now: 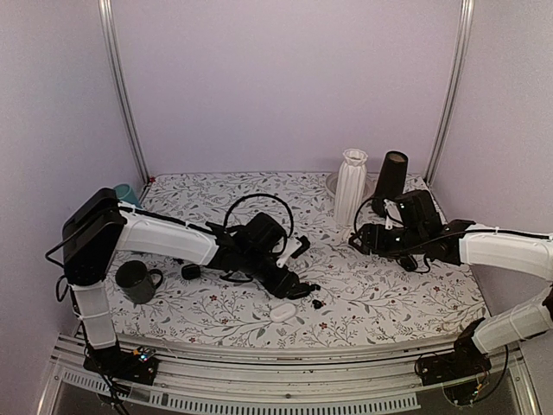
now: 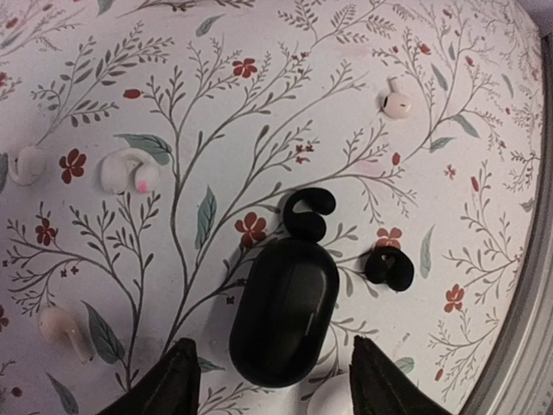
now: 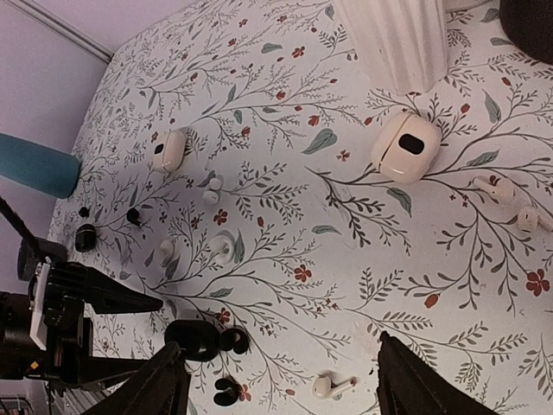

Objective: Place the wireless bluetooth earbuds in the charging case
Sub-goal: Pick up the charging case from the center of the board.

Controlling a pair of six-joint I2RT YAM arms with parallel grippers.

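A black pebble-shaped charging case (image 2: 281, 311) lies on the floral cloth with its lid shut. One black earbud (image 2: 308, 212) touches its far end and a second black earbud (image 2: 389, 268) lies just to its right. My left gripper (image 2: 276, 385) is open and empty, hovering over the case with a finger on either side of it. In the top view the left gripper (image 1: 298, 290) covers the case, and one black earbud (image 1: 318, 303) shows beside it. My right gripper (image 3: 281, 389) is open and empty, well away; its view shows the case (image 3: 192, 339) and both earbuds (image 3: 233, 339).
White earbuds (image 2: 397, 102) lie scattered on the cloth. A white case (image 1: 282, 311) sits near the front edge and a shut white case (image 3: 406, 145) near the ribbed vase (image 1: 350, 186). A dark mug (image 1: 136, 281), a black cup (image 1: 390, 177) and another small black case (image 1: 191, 271) stand about.
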